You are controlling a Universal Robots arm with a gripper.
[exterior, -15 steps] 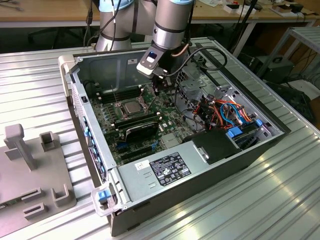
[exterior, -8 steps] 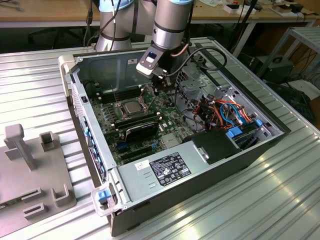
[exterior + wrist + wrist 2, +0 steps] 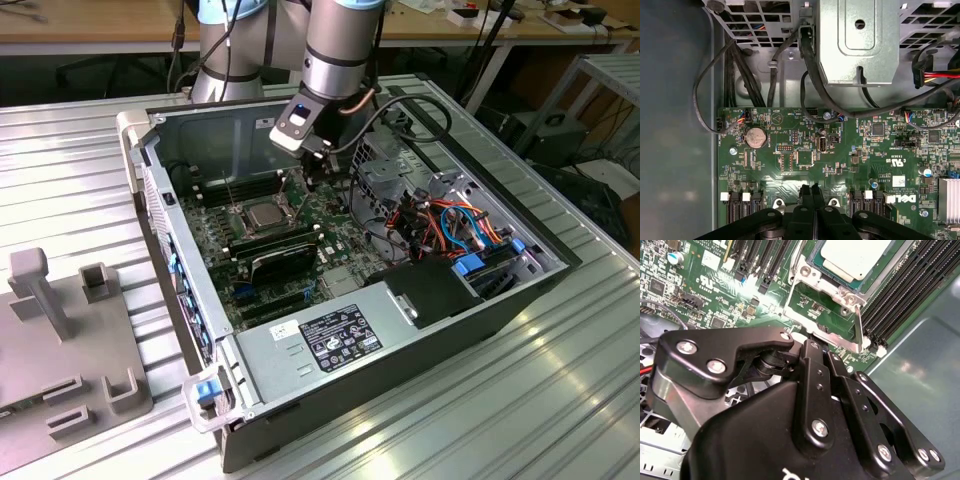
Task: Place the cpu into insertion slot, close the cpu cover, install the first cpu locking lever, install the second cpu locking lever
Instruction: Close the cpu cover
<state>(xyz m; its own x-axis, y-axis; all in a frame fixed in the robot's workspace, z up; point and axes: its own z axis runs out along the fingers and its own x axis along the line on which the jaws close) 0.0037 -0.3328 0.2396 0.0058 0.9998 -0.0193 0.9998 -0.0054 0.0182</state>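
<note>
Since the cpu (image 3: 855, 257) sits in the insertion slot (image 3: 813, 261), the gripper (image 3: 821, 351), pressed together probably for pushing, meets the cpu cover (image 3: 837, 340) at its tips.

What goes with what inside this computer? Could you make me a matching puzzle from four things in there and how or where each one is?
Things:
1. cpu
2. cpu cover
3. gripper
4. round coin battery

States:
A. fingers shut together, close to the cover's edge
B. lying in the insertion slot, silver top showing
C. swung open, off the chip, green board visible through its window
D. flat on the green board, near black cables

Pairs: 1-B, 2-C, 3-A, 4-D
</note>
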